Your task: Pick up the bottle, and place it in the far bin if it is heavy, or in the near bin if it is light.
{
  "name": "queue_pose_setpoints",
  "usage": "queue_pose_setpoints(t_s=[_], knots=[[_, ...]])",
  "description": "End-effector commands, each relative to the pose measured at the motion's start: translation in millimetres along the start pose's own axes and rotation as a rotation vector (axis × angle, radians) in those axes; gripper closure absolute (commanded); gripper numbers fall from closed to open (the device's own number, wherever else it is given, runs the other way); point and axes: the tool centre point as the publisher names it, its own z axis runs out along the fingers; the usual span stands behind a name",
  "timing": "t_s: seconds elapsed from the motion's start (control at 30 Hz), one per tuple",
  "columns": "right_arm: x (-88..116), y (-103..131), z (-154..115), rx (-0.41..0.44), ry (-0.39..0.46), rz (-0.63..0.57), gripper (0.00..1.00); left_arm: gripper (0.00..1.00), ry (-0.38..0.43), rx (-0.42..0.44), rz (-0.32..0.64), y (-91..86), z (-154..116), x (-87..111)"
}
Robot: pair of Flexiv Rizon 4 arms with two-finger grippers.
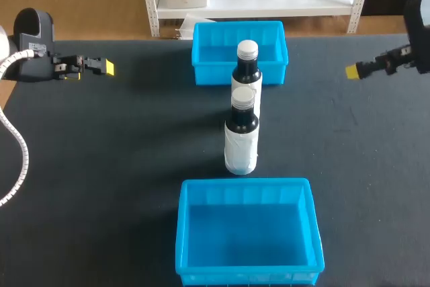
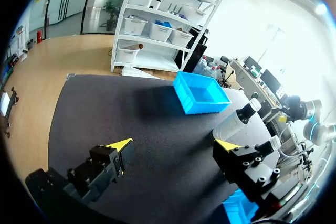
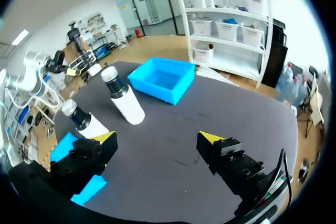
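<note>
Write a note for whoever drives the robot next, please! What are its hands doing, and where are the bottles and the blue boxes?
Left gripper: open, holding nothing, out at the table's left side.
Right gripper: open, holding nothing, out at the right side.
Things: two bottles stand upright in a line in the middle, the farther bottle just in front of the far bin, the nearer bottle just behind the near bin. Both bins look empty.
Done: nothing yet.
Left: pick up a bottle, judge its weight, then put it in the far bin if heavy or the near bin if light.
</note>
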Motion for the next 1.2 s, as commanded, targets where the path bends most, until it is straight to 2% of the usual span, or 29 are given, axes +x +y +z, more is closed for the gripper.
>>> queue_pose_setpoints(t_s=[0.03, 0.43, 0.5, 0.63, 0.8, 1.07, 1.2], knots=[[-0.3, -7.1, -7.0, -0.709, 0.226, -0.686, 0.0, 0.0, 0.0, 0.0, 0.0, 0.0, 0.0, 0.0], [-0.3, -7.1, -7.0, -0.709, 0.226, -0.686, 0.0, 0.0, 0.0, 0.0, 0.0, 0.0, 0.0, 0.0], [-6.4, -7.7, 1.4, -0.699, 0.208, -0.789, 0.0, 0.0, 0.0, 0.0, 0.0, 0.0, 0.0, 0.0], [-11.9, 6.2, 13.0, -0.699, 0.142, -0.908, 0.0, 0.0, 0.0, 0.0, 0.0, 0.0, 0.0, 0.0], [-11.9, 26.4, 25.0, -0.702, 0.065, -0.969, 0.0, 0.0, 0.0, 0.0, 0.0, 0.0, 0.0, 0.0], [-7.4, 64.6, 55.3, -0.697, 0.078, -0.985, 0.0, 0.0, 0.0, 0.0, 0.0, 0.0, 0.0, 0.0], [-4.9, 82.7, 64.0, -0.669, 0.093, -0.933, 0.0, 0.0, 0.0, 0.0, 0.0, 0.0, 0.0, 0.0]])
